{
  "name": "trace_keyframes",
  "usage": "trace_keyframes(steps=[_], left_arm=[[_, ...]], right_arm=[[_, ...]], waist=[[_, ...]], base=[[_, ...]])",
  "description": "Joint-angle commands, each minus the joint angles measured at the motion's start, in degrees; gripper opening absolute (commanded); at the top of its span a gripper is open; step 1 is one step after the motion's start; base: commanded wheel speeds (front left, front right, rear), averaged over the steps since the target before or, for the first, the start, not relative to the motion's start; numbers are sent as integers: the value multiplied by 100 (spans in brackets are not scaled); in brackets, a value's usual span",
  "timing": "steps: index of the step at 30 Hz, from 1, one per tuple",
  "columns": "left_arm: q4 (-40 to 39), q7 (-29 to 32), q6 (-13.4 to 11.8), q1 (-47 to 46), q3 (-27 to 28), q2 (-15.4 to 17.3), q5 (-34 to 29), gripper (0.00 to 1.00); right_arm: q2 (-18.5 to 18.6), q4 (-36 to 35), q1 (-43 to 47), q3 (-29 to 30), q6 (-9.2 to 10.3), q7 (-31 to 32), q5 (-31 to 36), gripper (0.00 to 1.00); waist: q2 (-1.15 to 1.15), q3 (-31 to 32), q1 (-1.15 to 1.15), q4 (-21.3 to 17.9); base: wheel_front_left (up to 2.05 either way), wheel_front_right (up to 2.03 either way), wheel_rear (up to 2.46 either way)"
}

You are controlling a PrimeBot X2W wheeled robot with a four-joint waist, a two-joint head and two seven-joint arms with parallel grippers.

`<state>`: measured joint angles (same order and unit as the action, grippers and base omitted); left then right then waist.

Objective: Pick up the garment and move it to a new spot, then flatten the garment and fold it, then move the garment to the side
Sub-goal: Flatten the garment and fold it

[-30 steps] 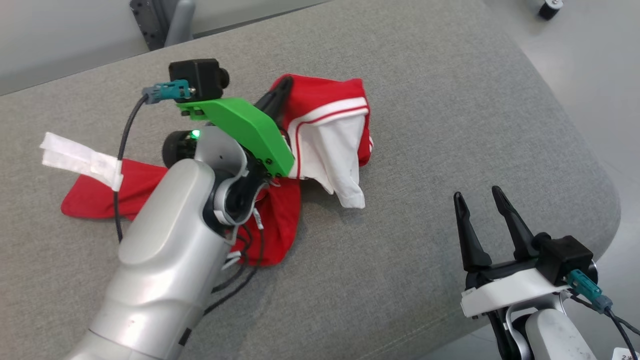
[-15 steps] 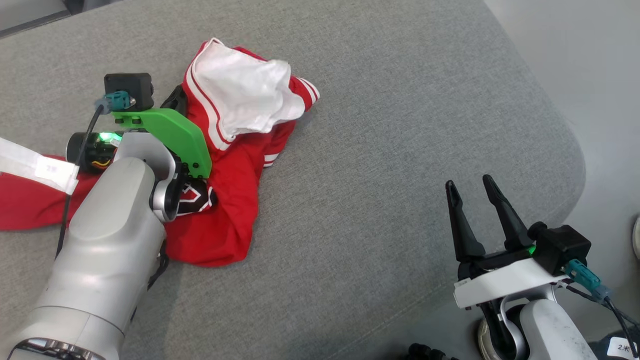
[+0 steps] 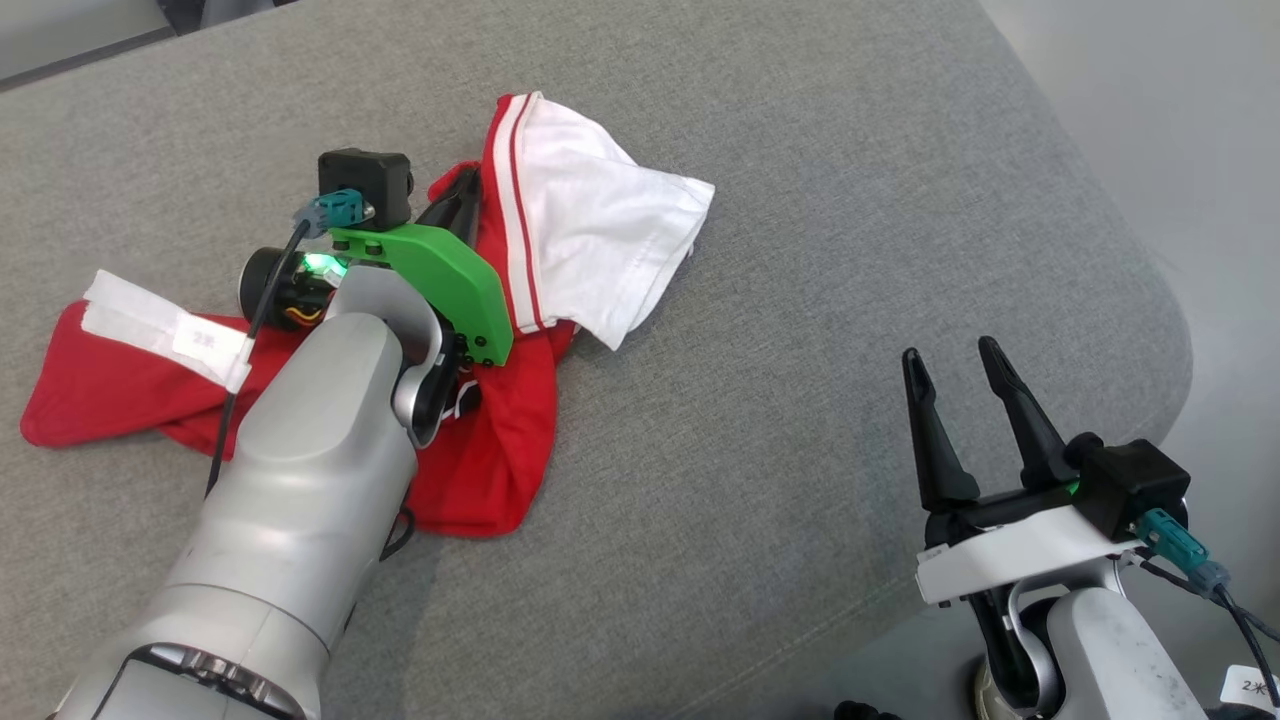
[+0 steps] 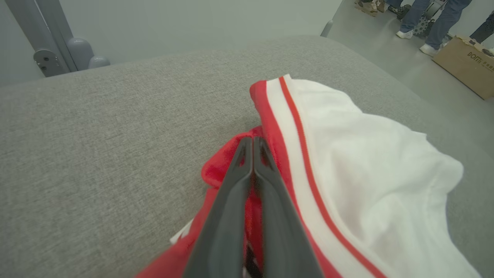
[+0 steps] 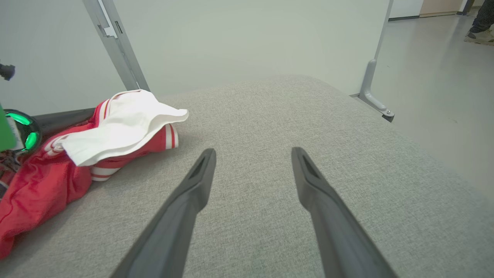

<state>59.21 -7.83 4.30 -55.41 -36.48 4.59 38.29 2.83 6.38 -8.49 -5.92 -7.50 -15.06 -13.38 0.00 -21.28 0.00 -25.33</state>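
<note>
My left gripper (image 3: 458,205) is clenched on a red fold of the garment (image 3: 590,235), which lies crumpled on the grey padded surface (image 3: 800,150), and my right gripper (image 3: 948,352) waits released, well apart.

A crumpled red garment (image 3: 480,460) with white striped trim lies bunched on the grey cushion, white lining turned outward.
</note>
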Motion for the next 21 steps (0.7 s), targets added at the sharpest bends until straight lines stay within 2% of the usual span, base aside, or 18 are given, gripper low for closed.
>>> trace_keyframes(steps=[1, 5, 10, 14, 21], left_arm=[[4, -76, 41, -71, -7, -29, 30, 100], [-196, -419, 62, 11, -20, -136, 152, 100], [-837, -680, -106, 370, 34, -151, 302, 100], [-1602, -736, -374, 852, 99, -134, 185, 100], [-3338, -730, -995, 2400, 526, 390, -179, 100]], right_arm=[[13, 20, 63, 41, 2, -18, 52, 100], [13, 25, 198, 163, 2, -18, 154, 100], [11, -13, 403, 372, 1, -18, 271, 100], [17, -70, 596, 507, 2, -18, 372, 100], [15, -219, 974, 776, 2, -18, 541, 100]], waist=[[0, 145, 0, 132], [0, 377, 0, 307], [0, 676, 0, 586], [0, 931, 0, 820], [0, 1335, 0, 1207]], base=[[0, 0, 0], [0, 0, 0], [0, 0, 0], [0, 0, 0], [0, 0, 0]])
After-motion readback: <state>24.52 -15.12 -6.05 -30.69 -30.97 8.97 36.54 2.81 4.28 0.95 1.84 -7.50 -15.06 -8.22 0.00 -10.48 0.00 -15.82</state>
